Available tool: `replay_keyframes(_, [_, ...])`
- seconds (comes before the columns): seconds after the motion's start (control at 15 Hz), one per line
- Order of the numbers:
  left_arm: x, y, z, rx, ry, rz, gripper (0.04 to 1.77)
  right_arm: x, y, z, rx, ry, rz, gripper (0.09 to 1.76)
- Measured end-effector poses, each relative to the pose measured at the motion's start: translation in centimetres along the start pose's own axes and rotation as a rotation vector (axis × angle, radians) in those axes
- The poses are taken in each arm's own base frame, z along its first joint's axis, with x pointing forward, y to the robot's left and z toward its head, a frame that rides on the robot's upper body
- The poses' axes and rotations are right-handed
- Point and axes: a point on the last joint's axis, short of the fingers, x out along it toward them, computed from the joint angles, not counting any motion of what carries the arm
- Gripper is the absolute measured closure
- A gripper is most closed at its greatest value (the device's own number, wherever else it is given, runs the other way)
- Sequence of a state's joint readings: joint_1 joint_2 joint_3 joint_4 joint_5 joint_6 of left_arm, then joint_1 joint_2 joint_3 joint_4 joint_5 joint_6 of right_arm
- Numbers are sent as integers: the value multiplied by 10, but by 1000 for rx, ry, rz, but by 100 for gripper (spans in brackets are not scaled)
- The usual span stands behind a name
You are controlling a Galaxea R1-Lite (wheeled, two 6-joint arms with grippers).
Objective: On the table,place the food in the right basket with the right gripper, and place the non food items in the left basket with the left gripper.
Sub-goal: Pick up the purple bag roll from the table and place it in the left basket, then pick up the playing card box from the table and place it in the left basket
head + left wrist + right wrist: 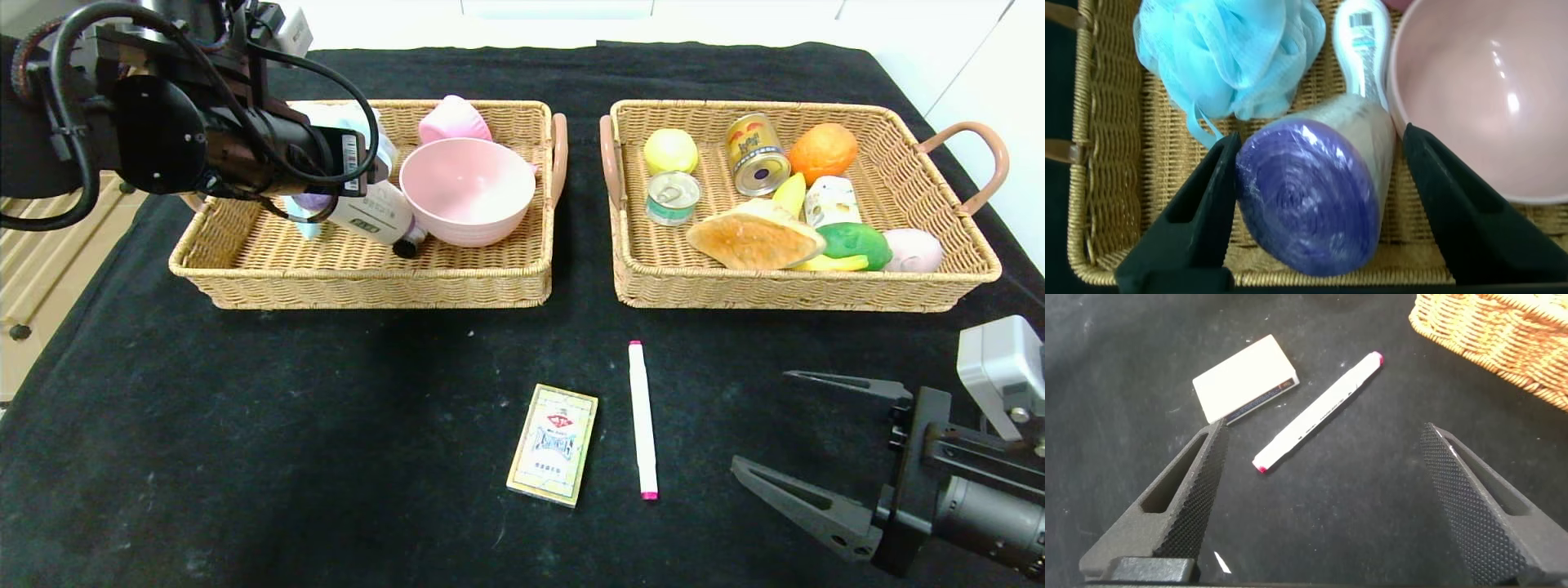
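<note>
Over the left basket [359, 278] my left gripper [1320, 137] stands open around a white bottle with a purple base. The bottle rests on the wicker floor; one finger [1208, 212] is against it and the other [1454, 204] stands clear of it. A white pen with pink tips [642, 420] and a small card box [553, 445] lie on the black cloth in front of the baskets. My right gripper [761, 420] hovers open near the front right, empty, with the pen [1319, 412] and the card box [1245, 380] just beyond its fingertips. The right basket [784, 290] holds food.
The left basket also holds a pink bowl [467, 189], a blue mesh sponge [1229, 53] and a pink cup [453, 121]. Bread [755, 237], an orange [823, 151], cans and fruit fill the right basket. The table edge runs along the left.
</note>
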State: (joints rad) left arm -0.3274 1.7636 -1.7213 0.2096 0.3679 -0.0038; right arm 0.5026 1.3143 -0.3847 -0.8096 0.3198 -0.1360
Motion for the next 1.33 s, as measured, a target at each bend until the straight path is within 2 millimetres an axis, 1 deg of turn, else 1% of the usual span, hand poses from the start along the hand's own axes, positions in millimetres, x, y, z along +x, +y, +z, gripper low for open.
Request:
replay_keyframes(0.13, [-7,-2,-5,8,15,-12,32,-1,0,0,0,-1,0,14])
replay_keyframes(0.4, [-32,-2,-16,26,41,-41,23,-1,0,0,0,-2,0,14])
replay_keyframes(0.6, [-52,-1,-30,47,71,-55,19,-1,1,1,-3,-6,1,14])
replay_keyframes(0.73, [-64,-4,-42,66,96,-79,17,-2,1,1,-2,-6,1,14])
replay_keyframes(0.87, [-78,-15,-54,98,119,-137,15,-2,1,1,-3,-7,1,14])
replay_keyframes(1.07, [-96,-37,-71,153,148,-236,13,-2,1,1,-3,-8,0,14])
replay_keyframes(1.2, [-103,-50,-82,190,168,-289,12,-2,1,1,-3,-8,1,14])
replay_keyframes(1.33, [-104,-61,-91,222,189,-312,12,-2,1,1,-4,-9,1,14])
